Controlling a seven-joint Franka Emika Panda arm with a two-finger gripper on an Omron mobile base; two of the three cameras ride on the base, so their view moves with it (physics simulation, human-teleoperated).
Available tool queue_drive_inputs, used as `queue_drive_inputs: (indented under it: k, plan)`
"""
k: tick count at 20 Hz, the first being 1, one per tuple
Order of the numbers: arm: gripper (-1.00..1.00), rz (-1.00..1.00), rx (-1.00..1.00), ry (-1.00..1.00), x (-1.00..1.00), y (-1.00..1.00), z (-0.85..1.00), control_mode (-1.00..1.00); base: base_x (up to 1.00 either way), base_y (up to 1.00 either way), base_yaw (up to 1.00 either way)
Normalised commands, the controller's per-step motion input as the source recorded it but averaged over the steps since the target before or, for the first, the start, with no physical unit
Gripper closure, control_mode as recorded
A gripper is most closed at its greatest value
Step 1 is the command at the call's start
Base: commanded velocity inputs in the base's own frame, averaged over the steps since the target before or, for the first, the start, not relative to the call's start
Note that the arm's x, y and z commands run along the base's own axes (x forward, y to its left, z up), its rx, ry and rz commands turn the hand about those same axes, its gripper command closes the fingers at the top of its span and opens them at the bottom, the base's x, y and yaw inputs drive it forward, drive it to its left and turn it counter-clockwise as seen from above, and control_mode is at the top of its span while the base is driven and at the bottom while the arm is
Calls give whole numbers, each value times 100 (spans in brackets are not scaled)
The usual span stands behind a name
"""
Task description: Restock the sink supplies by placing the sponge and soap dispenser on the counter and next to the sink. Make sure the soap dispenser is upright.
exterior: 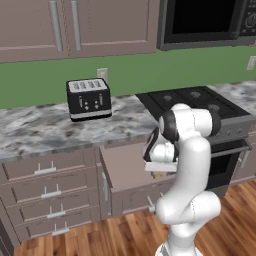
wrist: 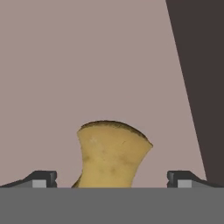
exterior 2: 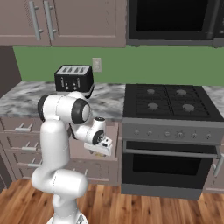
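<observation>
In the hand view, the gripper (wrist: 112, 178) has its two dark fingertips (wrist: 43, 178) set wide apart at the bottom of the frame, released and grasping nothing. Between them lies the sponge (wrist: 113, 154), a yellowish-tan block with a darker top edge and a pinched waist, resting on a flat brown-mauve surface that looks like the floor of the open drawer (wrist: 87, 65). The sponge sits roughly midway between the fingertips, touching neither. A dark strip runs down the right side of that view, beyond the mauve surface.

From the left base view, the white arm (exterior: 192, 165) bends down in front of the cabinets, its hand lowered into the pulled-out drawer (exterior: 125, 167) beneath the counter (exterior: 40, 127). A sliver of tan shows just under the hand, at the drawer's front right. In the right base view the same drawer (exterior 2: 114, 144) stands open just left of the oven (exterior 2: 170, 164), with the hand tipped into it.

Farther back, a black and silver four-slot toaster (exterior: 89, 98) stands on the grey-and-white marbled counter near the green wall and a wall outlet (exterior: 102, 74). To the right of the counter is the black stovetop (exterior 2: 168, 100) with four burners. Above hang brown-mauve wall cabinets (exterior: 75, 25) and a dark microwave (exterior 2: 175, 19).
</observation>
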Motion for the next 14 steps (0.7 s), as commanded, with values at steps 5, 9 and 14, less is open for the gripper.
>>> queue_drive_inputs:
  k: [5, 9, 14]
  plan:
    - [-100, -1, 0, 1, -2, 0, -29, -100, 0, 0, 0]
    - [-100, -5, 0, 2, -3, 14, -7, -100, 0, 0, 0]
    - [-100, -5, 0, 5, 0, 18, -1, -100, 0, 0, 0]
